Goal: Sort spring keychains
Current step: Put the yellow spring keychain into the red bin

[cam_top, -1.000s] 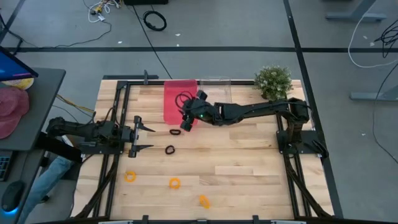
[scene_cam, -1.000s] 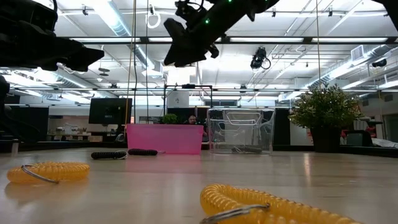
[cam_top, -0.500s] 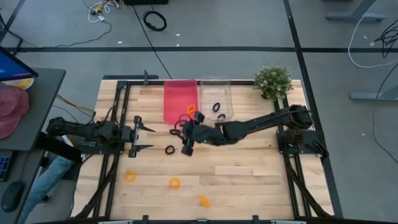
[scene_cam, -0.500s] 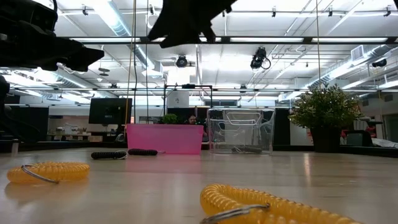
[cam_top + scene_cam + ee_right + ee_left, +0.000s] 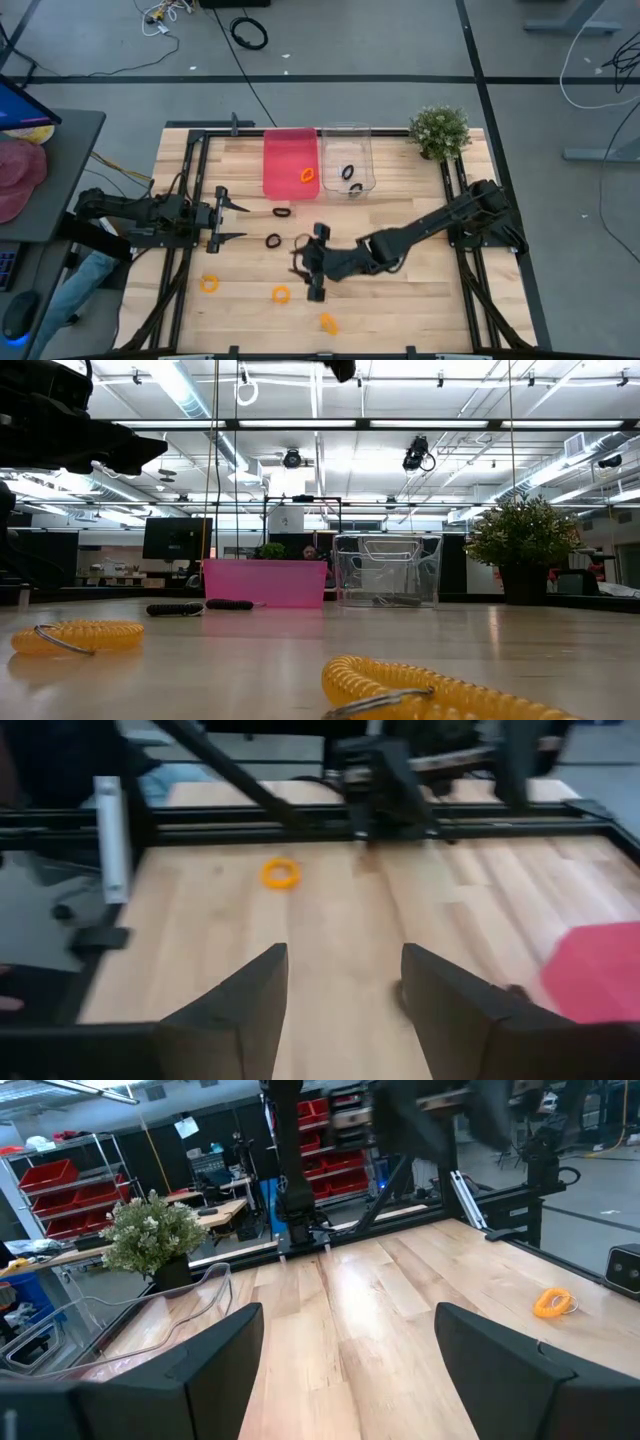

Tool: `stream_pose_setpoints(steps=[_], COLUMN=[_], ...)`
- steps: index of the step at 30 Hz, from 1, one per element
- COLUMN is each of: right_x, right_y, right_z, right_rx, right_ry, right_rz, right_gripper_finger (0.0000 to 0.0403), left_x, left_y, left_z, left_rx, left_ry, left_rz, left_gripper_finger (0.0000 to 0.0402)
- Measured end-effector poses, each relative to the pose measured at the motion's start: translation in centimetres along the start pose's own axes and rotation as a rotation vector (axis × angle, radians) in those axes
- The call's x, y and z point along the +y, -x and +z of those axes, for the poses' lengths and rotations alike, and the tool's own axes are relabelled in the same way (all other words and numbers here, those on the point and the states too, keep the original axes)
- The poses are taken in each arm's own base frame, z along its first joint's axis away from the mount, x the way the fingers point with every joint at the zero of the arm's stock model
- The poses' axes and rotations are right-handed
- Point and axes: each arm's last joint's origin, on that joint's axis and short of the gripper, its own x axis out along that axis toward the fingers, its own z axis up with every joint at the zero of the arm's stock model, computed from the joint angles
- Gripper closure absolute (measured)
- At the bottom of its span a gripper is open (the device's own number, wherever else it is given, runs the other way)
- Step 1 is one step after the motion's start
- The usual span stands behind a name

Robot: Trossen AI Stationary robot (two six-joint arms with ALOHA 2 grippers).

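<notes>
Left gripper [image 5: 222, 221], jaws apart and empty, waits at the table's left edge. Orange keychains [image 5: 280, 294] lie near the front; black keychains [image 5: 273, 241] mid-table. Right gripper [image 5: 312, 262], jaws apart and empty, hovers between them; descending off-centre could nudge a ring away.

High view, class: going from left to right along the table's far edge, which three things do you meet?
pink bin → clear bin → potted plant

Four orange keychains [image 5: 308, 174], seemingly four black [image 5: 347, 172].
</notes>
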Motion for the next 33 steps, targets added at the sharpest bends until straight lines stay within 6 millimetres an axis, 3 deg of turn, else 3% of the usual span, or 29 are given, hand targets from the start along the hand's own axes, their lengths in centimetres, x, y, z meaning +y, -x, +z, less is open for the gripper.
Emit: stream_pose_setpoints(steps=[16, 22, 28, 33], right_x=[7.9, 11.6, 12.5, 12.3], right_y=[4.3, 6.3, 7.1, 6.0], right_z=[-0.9, -1.0, -2.3, -4.0], right_rx=[-0.088, -0.222, -0.156, -0.025], right_ry=[-0.08, -0.074, -0.129, -0.169], right_rz=[0.223, 0.33, 0.271, 0.224], right_gripper_finger=[0.0204, 0.0204, 0.0204, 0.0204], left_x=[0.0, 0.0, 0.0, 0.0], left_y=[0.0, 0.0, 0.0, 0.0], left_z=[0.0, 0.0, 0.0, 0.0], left_rx=[0.0, 0.0, 0.0, 0.0], left_ry=[0.0, 0.0, 0.0, 0.0], left_rz=[0.0, 0.0, 0.0, 0.0], left_gripper_finger=[0.0103, 0.0103, 0.0103, 0.0103])
